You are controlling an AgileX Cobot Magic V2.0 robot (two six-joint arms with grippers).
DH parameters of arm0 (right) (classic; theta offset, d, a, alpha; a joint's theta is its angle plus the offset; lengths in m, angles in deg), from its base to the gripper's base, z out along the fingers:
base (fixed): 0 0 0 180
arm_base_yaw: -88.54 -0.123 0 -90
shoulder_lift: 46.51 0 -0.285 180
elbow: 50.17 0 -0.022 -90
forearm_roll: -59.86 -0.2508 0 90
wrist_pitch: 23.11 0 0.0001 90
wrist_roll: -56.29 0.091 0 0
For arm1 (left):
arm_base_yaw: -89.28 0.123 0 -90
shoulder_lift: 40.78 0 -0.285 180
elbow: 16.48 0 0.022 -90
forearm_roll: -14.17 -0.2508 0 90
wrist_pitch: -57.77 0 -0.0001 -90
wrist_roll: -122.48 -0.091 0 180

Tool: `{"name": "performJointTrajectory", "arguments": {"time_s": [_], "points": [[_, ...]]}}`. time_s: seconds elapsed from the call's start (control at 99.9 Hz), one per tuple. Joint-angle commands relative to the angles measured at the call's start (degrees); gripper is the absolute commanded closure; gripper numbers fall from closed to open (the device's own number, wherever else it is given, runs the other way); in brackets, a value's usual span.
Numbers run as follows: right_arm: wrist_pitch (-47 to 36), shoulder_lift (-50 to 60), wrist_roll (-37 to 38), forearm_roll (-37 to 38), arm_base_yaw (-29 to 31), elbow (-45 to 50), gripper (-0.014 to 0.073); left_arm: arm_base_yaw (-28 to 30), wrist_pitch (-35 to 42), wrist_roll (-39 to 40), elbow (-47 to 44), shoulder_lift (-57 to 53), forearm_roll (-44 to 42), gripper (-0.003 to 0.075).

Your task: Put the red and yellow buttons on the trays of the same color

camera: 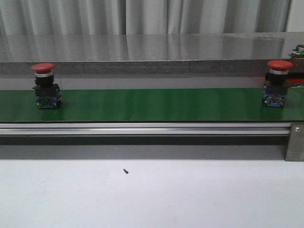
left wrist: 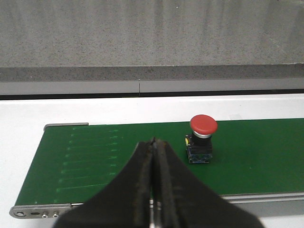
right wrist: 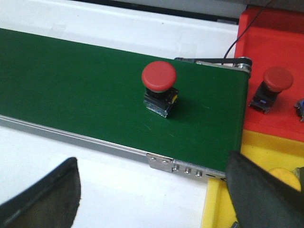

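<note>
Two red buttons stand on the green belt (camera: 152, 105).
Left tool (left wrist: 153, 156) closed, empty; right tool (right wrist: 152, 190) spread wide near one red button (right wrist: 160, 93), another lying on the red tray (right wrist: 280, 42).

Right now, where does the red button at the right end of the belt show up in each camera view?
Front view: right button stands upright at the far right of the green belt.
Left wrist view: not in it; the button there is most likely the left one, near the belt's other end.
Right wrist view: centre of the picture, close to the belt's end, beside the red tray.
Shared landmark: the green belt.
</note>
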Motion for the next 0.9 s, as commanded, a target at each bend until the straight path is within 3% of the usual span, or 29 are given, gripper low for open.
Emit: {"name": "performJointTrajectory", "arguments": {"time_s": [0.0,0.2,0.65,0.74,0.891], "points": [[-2.3,-5.8,0.1,-1.6,0.0,-4.2,-0.0025,-0.4,4.3,0.2,1.6,-0.1,1.2,0.0740],[-2.3,-18.6,0.0,-1.6,0.0,-9.9,-0.0025,-0.4,4.3,0.2,1.6,-0.1,2.1,0.0739],[-4.4,-35.3,-1.5,-1.4,0.0,-21.7,-0.0017,-0.4,4.3,0.2,1.6,0.0,2.2,0.0740],[-2.7,-38.2,-1.5,-1.4,0.0,-22.9,0.0083,-0.4,4.3,0.2,1.6,0.0,2.2,0.0740],[0.5,-39.5,-1.5,-1.3,0.0,-23.0,0.0439,-0.4,4.3,0.2,1.6,0.0,2.2,0.0740]]}}
